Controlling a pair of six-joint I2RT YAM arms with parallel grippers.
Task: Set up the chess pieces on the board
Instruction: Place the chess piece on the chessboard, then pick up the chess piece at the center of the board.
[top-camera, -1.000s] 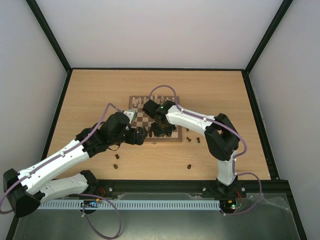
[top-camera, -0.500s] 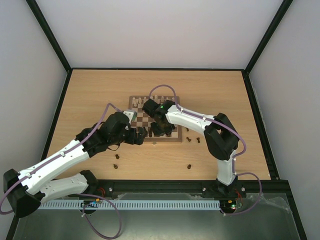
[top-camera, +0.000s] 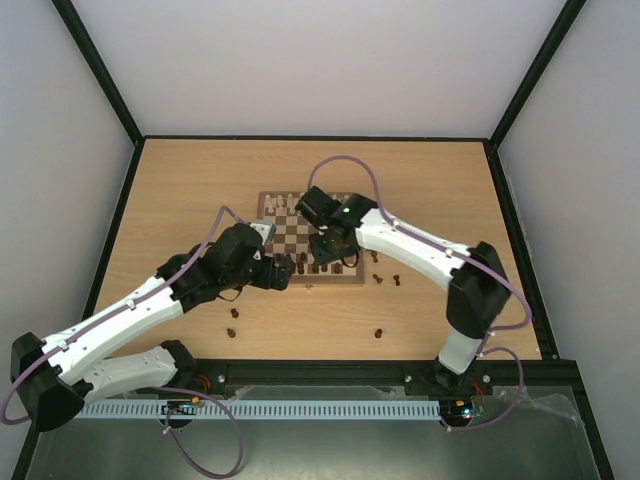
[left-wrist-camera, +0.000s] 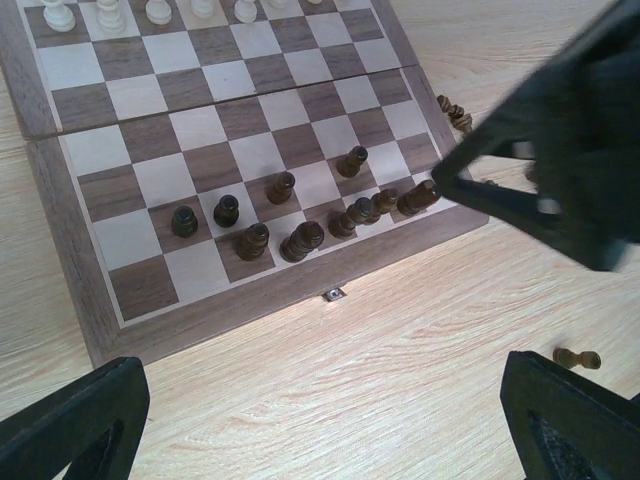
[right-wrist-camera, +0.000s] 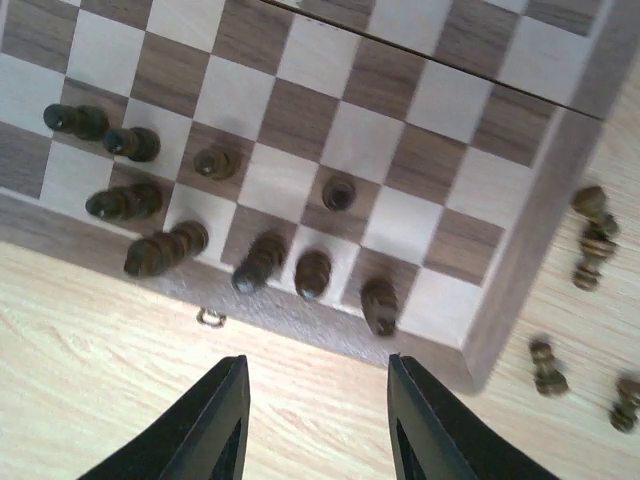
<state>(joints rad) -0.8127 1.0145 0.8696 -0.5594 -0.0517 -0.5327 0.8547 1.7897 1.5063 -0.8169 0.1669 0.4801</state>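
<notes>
The board lies mid-table. Several dark chess pieces stand or lean on its two near rows, also in the right wrist view. More dark pieces lie on the table right of the board and near the front. My left gripper is open and empty over bare table just in front of the board's near edge. My right gripper is open and empty above the near right edge of the board.
Pale cream chessmen stand along the board's far rows. A small metal clasp sits on the board's near edge. The right gripper's black body hangs close to the left one. One loose dark piece lies near the left gripper's right finger.
My right arm has swung its elbow out to the right and its gripper has shifted toward the board's near right edge. The left arm has hardly moved.
</notes>
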